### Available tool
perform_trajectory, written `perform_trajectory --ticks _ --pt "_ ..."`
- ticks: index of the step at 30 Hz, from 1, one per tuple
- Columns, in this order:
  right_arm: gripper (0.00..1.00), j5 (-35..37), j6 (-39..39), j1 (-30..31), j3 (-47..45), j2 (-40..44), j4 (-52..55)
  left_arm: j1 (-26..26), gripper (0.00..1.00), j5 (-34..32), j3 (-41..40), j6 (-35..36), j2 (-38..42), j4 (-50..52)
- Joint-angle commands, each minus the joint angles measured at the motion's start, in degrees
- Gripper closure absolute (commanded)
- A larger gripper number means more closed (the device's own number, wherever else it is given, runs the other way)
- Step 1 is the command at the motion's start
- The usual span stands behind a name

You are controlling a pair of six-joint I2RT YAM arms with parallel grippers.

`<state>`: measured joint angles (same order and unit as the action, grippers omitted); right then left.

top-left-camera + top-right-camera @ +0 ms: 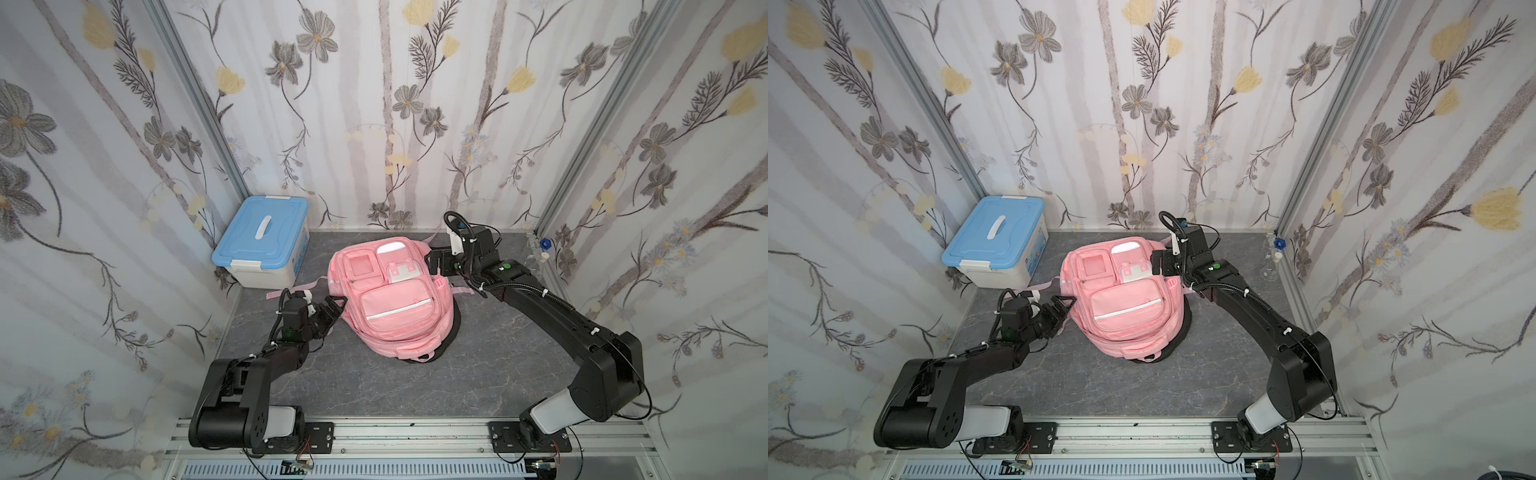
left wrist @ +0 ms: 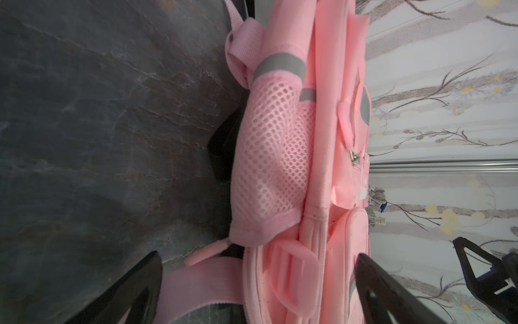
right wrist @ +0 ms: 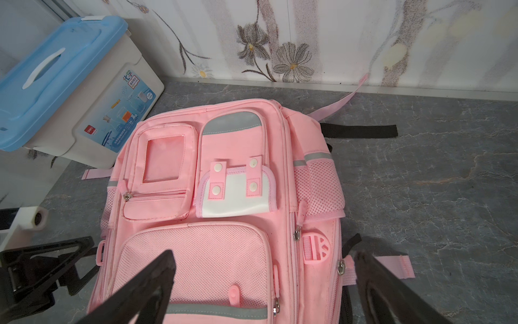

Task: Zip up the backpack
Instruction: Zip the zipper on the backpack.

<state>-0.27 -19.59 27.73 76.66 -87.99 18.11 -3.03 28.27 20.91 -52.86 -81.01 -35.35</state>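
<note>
A pink backpack lies front-up on the dark marbled table, with its pockets facing up. My left gripper is open at the bag's left side. In the left wrist view its jaws straddle the side seam and a pink strap below the mesh pocket, gripping nothing. My right gripper hovers open over the bag's far right corner. In the right wrist view it spans the front mesh pocket and the side zipper pulls, and nothing is between its fingers.
A white storage box with a blue lid stands at the back left, close to the bag. Small glass flasks sit in the back right corner. Flowered walls close in three sides. A black strap trails behind the bag.
</note>
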Motion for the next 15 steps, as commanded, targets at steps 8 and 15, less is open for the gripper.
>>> perform_trajectory --ticks 8,15 --pt "0.0 -1.5 -0.4 0.0 -0.5 0.4 -1.2 -2.7 0.0 5.2 5.3 -2.8 -10.6 -14.3" --pt "0.0 -0.7 -0.4 -0.3 -0.7 0.3 -1.2 -4.7 0.0 2.9 7.4 2.2 -9.4 -6.8"
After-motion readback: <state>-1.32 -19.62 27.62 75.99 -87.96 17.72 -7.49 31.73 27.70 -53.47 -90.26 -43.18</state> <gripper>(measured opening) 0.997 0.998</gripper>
